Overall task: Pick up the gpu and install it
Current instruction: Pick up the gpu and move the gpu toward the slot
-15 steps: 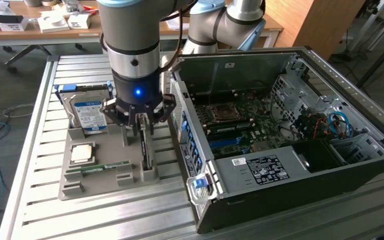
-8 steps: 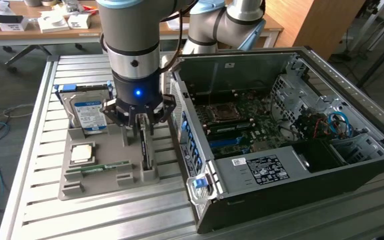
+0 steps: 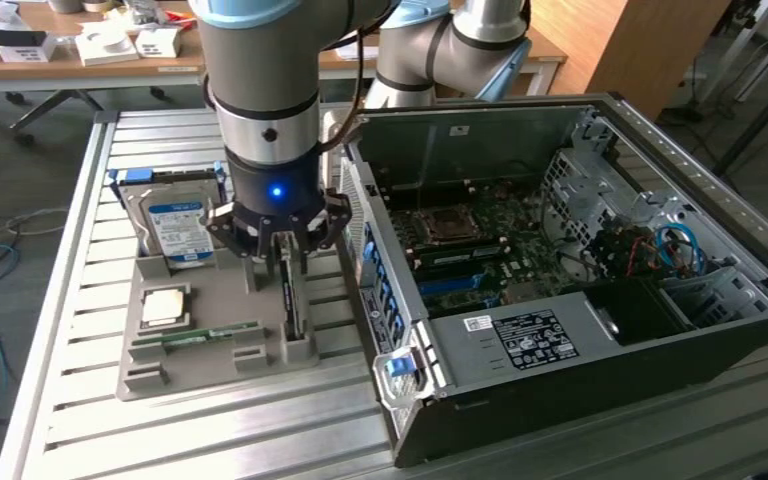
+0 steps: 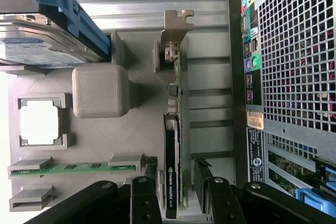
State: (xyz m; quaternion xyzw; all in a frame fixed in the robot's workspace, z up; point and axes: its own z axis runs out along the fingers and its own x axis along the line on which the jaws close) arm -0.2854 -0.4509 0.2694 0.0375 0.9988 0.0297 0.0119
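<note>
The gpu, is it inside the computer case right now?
No, the gpu stands on edge in the gray tray beside the computer case.

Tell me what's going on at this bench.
A robot arm's gripper hangs over the gpu, which stands on edge in a slot of the gray parts holder. Its fingers are open on either side of the card, not gripping it. The open computer case sits beside the holder, on the exterior view's right.
</note>
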